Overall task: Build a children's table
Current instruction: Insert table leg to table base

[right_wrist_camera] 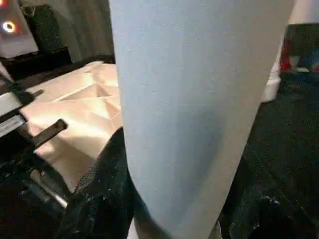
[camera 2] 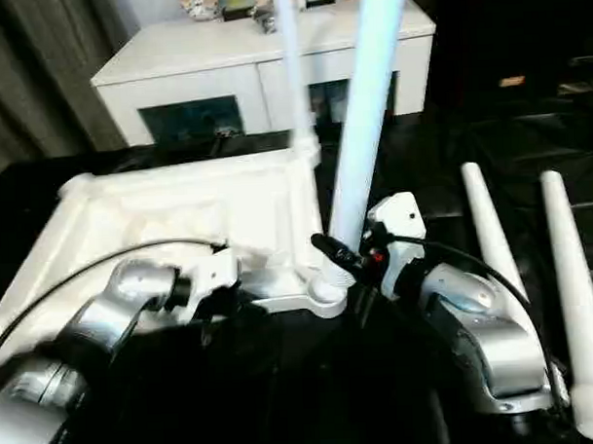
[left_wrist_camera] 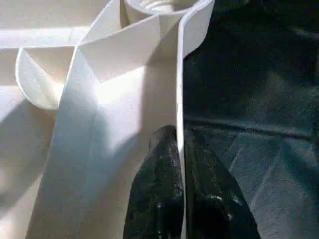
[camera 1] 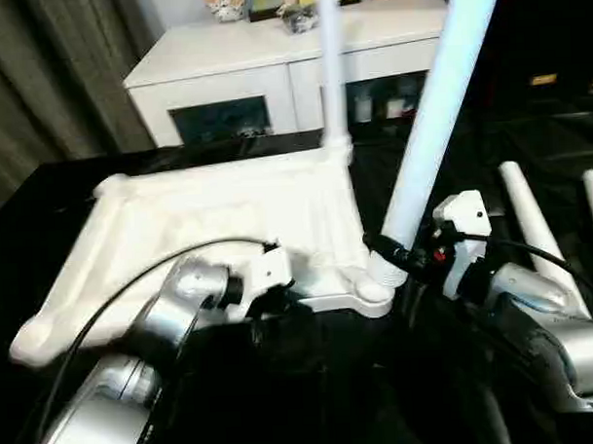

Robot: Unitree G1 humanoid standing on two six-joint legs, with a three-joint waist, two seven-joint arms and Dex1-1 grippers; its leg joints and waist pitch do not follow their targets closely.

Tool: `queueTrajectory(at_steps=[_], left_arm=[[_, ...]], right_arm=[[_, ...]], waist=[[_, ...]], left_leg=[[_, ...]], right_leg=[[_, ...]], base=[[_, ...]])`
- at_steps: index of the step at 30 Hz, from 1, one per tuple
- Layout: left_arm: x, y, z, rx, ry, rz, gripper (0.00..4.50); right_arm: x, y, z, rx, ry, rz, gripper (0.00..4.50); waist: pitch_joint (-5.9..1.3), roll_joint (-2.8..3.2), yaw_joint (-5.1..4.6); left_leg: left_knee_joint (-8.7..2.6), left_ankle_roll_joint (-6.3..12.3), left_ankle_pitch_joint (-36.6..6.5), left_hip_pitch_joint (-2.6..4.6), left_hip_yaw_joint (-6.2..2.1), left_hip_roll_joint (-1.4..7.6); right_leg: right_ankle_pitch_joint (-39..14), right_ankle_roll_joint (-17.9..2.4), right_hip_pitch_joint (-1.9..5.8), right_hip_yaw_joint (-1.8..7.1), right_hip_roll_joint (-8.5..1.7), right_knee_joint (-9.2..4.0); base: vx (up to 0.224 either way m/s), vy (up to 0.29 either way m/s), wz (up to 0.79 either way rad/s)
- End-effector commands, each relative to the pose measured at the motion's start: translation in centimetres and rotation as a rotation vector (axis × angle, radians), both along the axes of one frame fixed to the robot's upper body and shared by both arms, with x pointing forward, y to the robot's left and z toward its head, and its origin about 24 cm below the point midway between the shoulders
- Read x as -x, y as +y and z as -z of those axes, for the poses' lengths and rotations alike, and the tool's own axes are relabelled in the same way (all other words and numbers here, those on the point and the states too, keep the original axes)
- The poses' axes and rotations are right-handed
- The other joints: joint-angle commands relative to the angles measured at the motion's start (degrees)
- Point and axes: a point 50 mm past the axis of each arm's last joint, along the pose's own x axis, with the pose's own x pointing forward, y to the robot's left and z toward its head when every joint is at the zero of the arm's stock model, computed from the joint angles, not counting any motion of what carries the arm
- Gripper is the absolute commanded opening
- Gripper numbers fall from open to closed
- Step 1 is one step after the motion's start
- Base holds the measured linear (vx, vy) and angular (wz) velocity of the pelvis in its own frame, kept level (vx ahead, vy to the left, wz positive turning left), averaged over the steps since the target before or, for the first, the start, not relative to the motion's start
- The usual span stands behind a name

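So the square white plastic tabletop (camera 1: 209, 225) lay upside down on the black surface (camera 1: 42, 202): one round white leg stood in a corner socket, one was held just out of its socket, two lay loose (camera 2: 487, 230). Left gripper (left_wrist_camera: 180, 149) pinched its rim, right gripper (camera 2: 361, 254) clamped the near leg (camera 1: 425, 130).

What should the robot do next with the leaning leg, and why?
Probably tip the leg upright and press or twist it into its corner socket. The right gripper holds it near its foot, and it leans, unlike the straight far leg. The left gripper pinches the tabletop's rim, steadying it. Two more legs wait on the black surface.
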Motion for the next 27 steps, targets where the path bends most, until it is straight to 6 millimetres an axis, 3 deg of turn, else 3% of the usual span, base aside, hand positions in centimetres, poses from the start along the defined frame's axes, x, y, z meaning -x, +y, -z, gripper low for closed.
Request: queueTrajectory(at_steps=[1,2,3,5,8,9,12,13,14,16,17,20,21,24,27], left_arm=[[1.3,0.0,1.1,0.085,0.061,-0.106,0.07],[1.5,0.0,1.2,0.085,0.060,-0.110,0.07],[1.8,0.0,1.3,0.085,0.060,-0.113,0.07],[2.1,0.0,1.3,0.084,0.066,-0.116,0.07],[2.6,0.0,1.2,0.074,0.079,-0.122,0.07],[2.9,-0.1,1.1,0.070,0.088,-0.131,0.07],[3.2,-0.1,1.1,0.058,0.099,-0.153,0.07],[3.3,-0.1,1.2,0.044,0.098,-0.150,0.07],[3.3,-0.1,1.2,0.038,0.099,-0.151,0.07],[3.5,-0.2,1.3,0.025,0.098,-0.154,0.07],[3.5,-0.3,1.3,0.015,0.106,-0.159,0.07],[3.5,-0.2,1.5,-0.016,0.120,-0.179,0.00],[3.5,-0.2,1.4,-0.020,0.125,-0.184,0.00],[3.4,-0.2,1.2,-0.020,0.116,-0.178,0.00],[3.3,-0.3,1.1,-0.022,0.111,-0.167,0.00]], right_arm=[[0.0,1.2,-0.1,-0.020,0.010,-0.043,1.86],[0.1,1.4,0.1,-0.016,0.014,-0.056,1.86],[0.2,1.6,0.2,-0.013,0.016,-0.065,1.86],[0.1,1.8,0.4,-0.014,0.018,-0.065,1.86],[-0.1,2.0,0.4,-0.024,0.017,-0.062,1.86],[-0.2,2.3,0.3,-0.031,0.015,-0.075,1.86],[-0.2,2.6,0.2,-0.023,0.010,-0.111,1.86],[-0.3,2.7,0.3,-0.007,0.009,-0.118,1.86],[-0.3,2.7,0.3,0.003,0.008,-0.121,1.86],[-0.5,2.8,0.7,0.037,0.006,-0.131,1.86],[-0.7,2.9,0.8,0.045,0.005,-0.134,1.86],[-1.0,3.1,0.7,0.035,0.009,-0.147,1.86],[-1.0,3.2,0.6,0.034,0.008,-0.150,1.86],[-1.1,3.1,0.5,0.037,0.013,-0.166,1.86],[-1.2,2.8,0.5,0.050,0.018,-0.172,1.86]], waist=[[-2.62,-3.05,0.38],[-2.63,-3.60,0.40],[-2.65,-3.20,0.54],[-2.62,-3.47,0.64],[-2.74,-3.36,0.88],[-2.85,-3.60,0.89],[-2.92,-3.44,0.89],[-2.97,-3.88,1.07],[-2.94,-3.77,1.13],[-2.85,-3.90,1.21],[-2.88,-4.24,1.22],[-2.81,-4.17,1.28],[-2.89,-4.52,1.33],[-3.02,-4.64,1.56],[-3.08,-5.18,1.70]], left_leg=[[-5.00,5.19,-9.4,0.18,-2.80,4.98],[-4.97,5.60,-8.7,0.10,-2.67,4.92],[-4.88,6.08,-8.1,0.15,-2.61,4.82],[-4.86,6.39,-8.0,0.13,-2.46,4.67],[-4.86,6.37,-7.2,0.22,-2.47,4.72],[-4.84,6.59,-6.5,0.19,-2.49,4.78],[-4.58,7.40,-5.1,0.18,-2.38,4.62],[-4.42,8.19,-3.9,0.05,-2.32,4.62],[-4.41,8.30,-3.8,0.05,-2.33,4.60],[-4.46,8.08,-4.3,0.12,-2.26,4.60],[-4.47,8.01,-4.6,0.15,-2.22,4.61],[-4.70,7.21,-5.7,0.39,-2.32,4.75],[-4.74,6.96,-5.7,0.47,-2.28,4.82],[-4.67,6.90,-5.0,0.46,-2.28,4.80],[-4.50,7.40,-4.3,0.46,-2.13,4.74]], right_leg=[[-11.3,-12.5,1.81,2.25,-4.34,-4.83],[-10.1,-12.5,1.76,2.17,-4.19,-4.90],[-9.2,-12.5,1.68,2.17,-4.21,-4.82],[-9.1,-12.5,1.55,2.16,-4.08,-4.92],[-7.5,-12.6,1.51,2.16,-4.05,-4.70],[-6.2,-12.7,1.60,2.11,-4.05,-4.55],[-3.9,-13.2,1.55,2.06,-4.00,-4.40],[-2.7,-13.3,1.63,2.07,-4.06,-4.34],[-2.8,-13.3,1.60,2.06,-4.05,-4.31],[-3.7,-13.4,1.49,2.01,-3.93,-4.39],[-4.0,-13.4,1.53,2.03,-3.94,-4.45],[-4.8,-13.7,1.41,2.09,-3.81,-4.46],[-4.1,-13.9,1.44,2.12,-3.79,-4.39],[-1.7,-14.3,1.56,2.20,-3.86,-4.14],[0.4,-14.9,1.69,2.23,-3.97,-4.02]], base=[[0.000,0.000,0.00],[0.000,0.000,0.00],[0.000,0.000,0.00],[0.000,0.000,0.00],[0.000,0.000,0.00],[0.000,0.000,0.00],[0.000,0.000,0.00],[0.000,0.000,0.00],[0.000,0.000,0.00],[0.000,0.000,0.00],[0.000,0.000,0.00],[0.000,0.000,0.00],[0.000,0.000,0.00],[0.000,0.000,0.00],[0.000,0.000,0.00]])
